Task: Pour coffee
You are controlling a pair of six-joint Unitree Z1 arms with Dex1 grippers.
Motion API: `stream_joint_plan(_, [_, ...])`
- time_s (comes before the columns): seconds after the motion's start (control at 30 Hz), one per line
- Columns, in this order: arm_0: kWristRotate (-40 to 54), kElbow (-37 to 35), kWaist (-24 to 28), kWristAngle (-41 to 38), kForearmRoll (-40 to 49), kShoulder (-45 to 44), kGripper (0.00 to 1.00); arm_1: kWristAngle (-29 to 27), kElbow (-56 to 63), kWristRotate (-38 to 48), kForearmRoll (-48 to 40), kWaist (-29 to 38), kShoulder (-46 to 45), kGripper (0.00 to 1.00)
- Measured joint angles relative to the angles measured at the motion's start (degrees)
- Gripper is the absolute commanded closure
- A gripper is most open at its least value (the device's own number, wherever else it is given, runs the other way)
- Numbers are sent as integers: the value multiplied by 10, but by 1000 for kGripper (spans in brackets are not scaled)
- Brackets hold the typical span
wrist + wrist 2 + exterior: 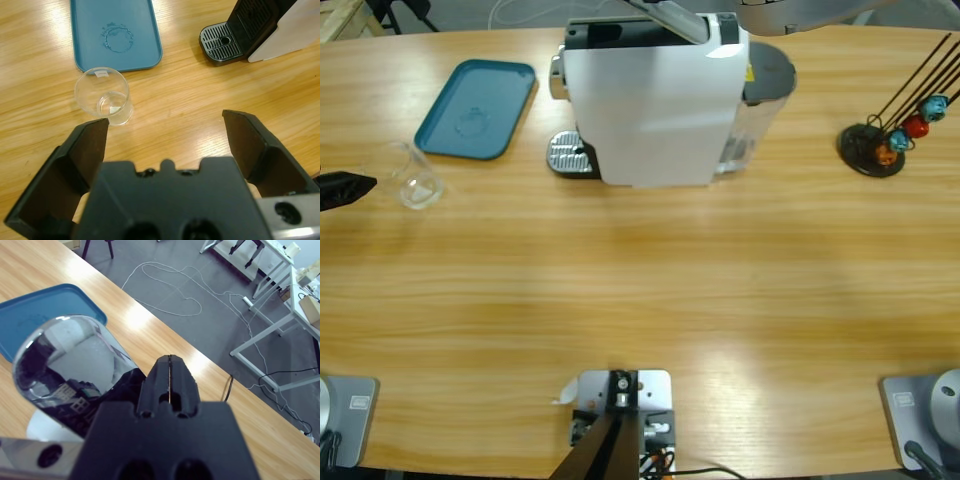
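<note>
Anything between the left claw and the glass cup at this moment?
No. In the left wrist view only bare wooden table separates the open left claw from the glass cup; the teal tray lies beyond the cup.

Left tool (165,135) held low over the tabletop with jaws spread wide and nothing between them, its tip seen at the high view's left edge (342,188), right tool (170,377) raised, jaws pressed together

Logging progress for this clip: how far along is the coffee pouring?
Early. The glass cup looks empty and stands beside the blue tray, not under the coffee machine. The left tool is open, just short of the cup. The right tool is shut above the machine. Grasping, placing and brewing remain.
</note>
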Motion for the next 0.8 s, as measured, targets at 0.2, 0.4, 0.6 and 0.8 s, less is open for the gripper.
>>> stream_joint_plan(0.2, [0,0,0,0,0,0,4,1,5,20,-4,11,10,1000])
stream_joint_plan(0.4, [0,0,0,0,0,0,4,1,12,44,-21,33,15,1000])
stream_joint_plan(0.6, [0,0,0,0,0,0,0,1,27,52,-43,41,15,1000])
stream_joint_plan(0.8, [0,0,0,0,0,0,0,1,28,63,-50,42,16,1000])
